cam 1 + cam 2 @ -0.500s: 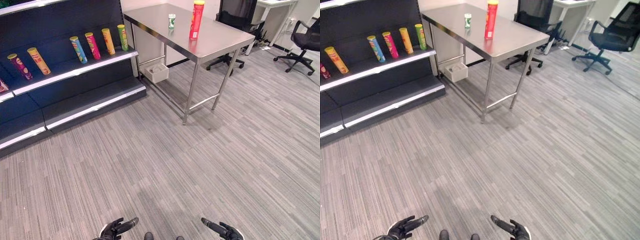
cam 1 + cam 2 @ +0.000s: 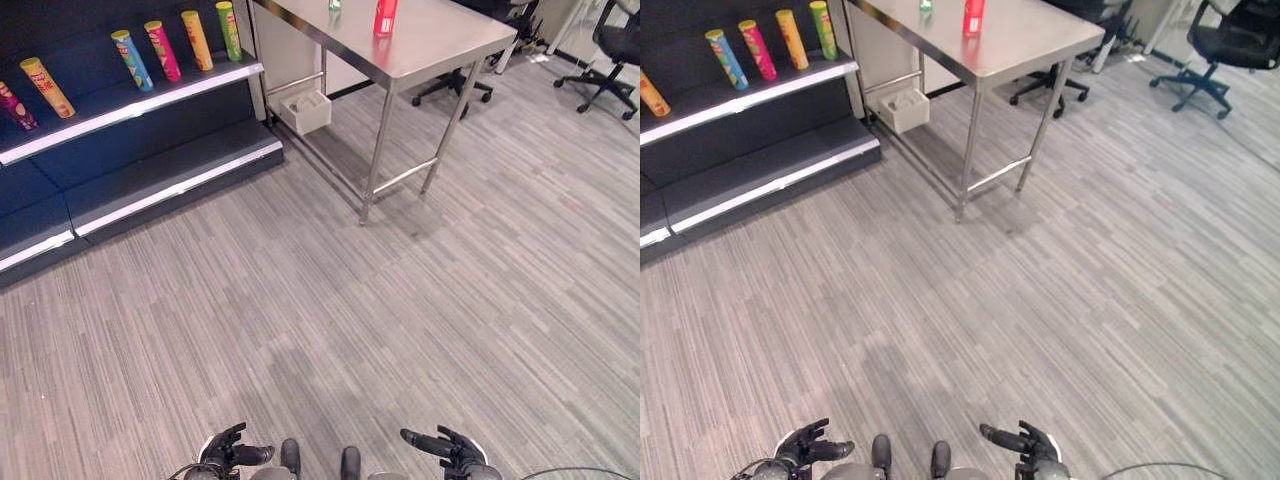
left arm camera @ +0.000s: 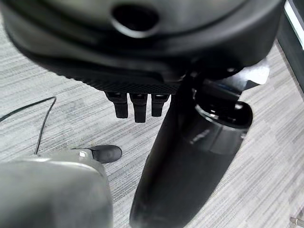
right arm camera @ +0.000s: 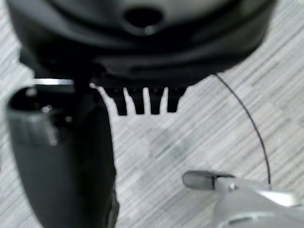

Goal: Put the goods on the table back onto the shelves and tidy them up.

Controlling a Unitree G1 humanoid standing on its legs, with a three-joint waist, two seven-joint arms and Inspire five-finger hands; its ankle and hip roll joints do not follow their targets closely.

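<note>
A tall red can point(image 2: 385, 17) and a small green-and-white cup point(image 2: 334, 4) stand on the steel table point(image 2: 440, 45) at the far end of the room. To the table's left is a dark shelf unit point(image 2: 150, 100), where several coloured cans lean in a row, among them a blue one point(image 2: 132, 60) and a green one point(image 2: 229, 30). My left hand point(image 2: 228, 452) and right hand point(image 2: 447, 447) hang low near me, far from the table. Both are open and hold nothing. The left wrist view shows straight fingers point(image 3: 135, 105) over bare floor, and the right hand's fingers point(image 4: 142, 100) look the same.
A white box point(image 2: 305, 110) sits on the floor under the table's left end. Black office chairs stand behind the table point(image 2: 455, 85) and at the far right point(image 2: 615, 40). Grey plank floor stretches from me to the shelf and table.
The whole picture has shifted: the table and shelf now sit higher in view, so the camera has moved. Both hands stay low and open.
</note>
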